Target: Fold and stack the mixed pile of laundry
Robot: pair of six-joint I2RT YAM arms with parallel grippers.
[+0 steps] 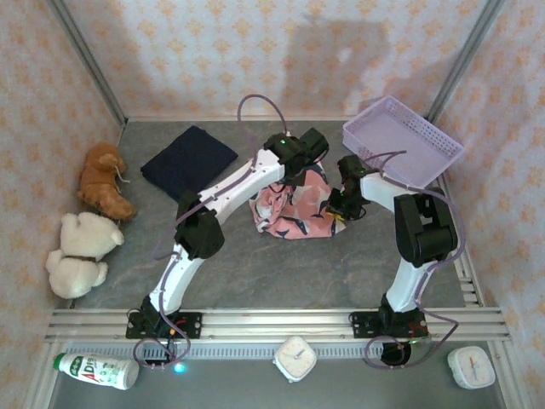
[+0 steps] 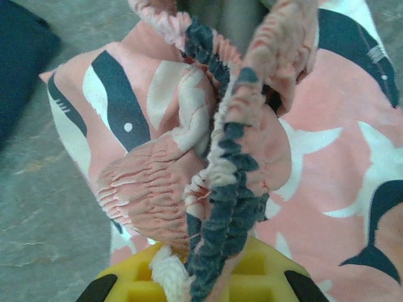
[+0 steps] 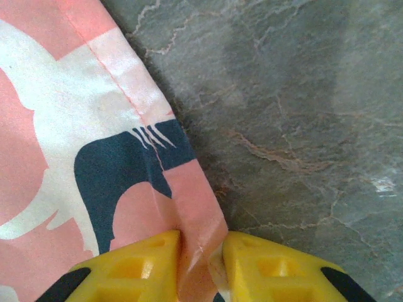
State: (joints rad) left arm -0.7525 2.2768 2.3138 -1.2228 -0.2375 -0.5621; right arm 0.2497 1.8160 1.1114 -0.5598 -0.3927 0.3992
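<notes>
Two garments are in sight: one salmon-pink cloth garment printed with navy-and-white sharks (image 1: 294, 211) and one plain dark navy cloth garment (image 1: 189, 160), which lies flat on the grey table (image 1: 281, 273), well apart from both pairs of jaws. The pink garment's gathered elastic band runs up between the jaws of the left gripper (image 2: 200, 280), which are clamped tight on it. The jaws of the right gripper (image 3: 201, 251) are nearly closed and pinch the garment's hemmed edge, with bare table just beside them.
</notes>
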